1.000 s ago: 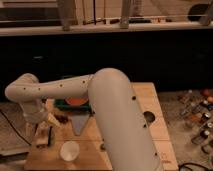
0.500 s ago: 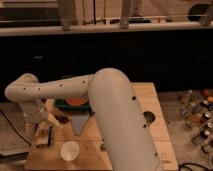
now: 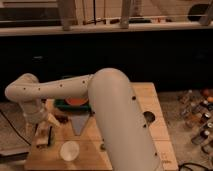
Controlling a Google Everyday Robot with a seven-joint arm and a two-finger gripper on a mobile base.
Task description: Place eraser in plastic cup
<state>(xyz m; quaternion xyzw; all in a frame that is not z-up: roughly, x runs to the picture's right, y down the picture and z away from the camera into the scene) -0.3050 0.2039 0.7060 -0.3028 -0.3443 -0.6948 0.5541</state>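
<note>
No text, label, brand or number can be read anywhere. The bottles (image 3: 199,112) at the right edge may carry labels (too blurred to tell). The gripper (image 3: 44,134) sits low at the table's (image 3: 150,107) left end, unmarked.

My arm (image 3: 100,107) bends across the wooden table (image 3: 155,107) and hides much of it. My gripper (image 3: 44,131) hangs low over the table's left edge, near the front corner. 1 whitish round cup (image 3: 69,150) stands just right of it at the front. Behind my forearm sits a green tray (image 3: 67,105) holding something orange (image 3: 77,100).
</note>
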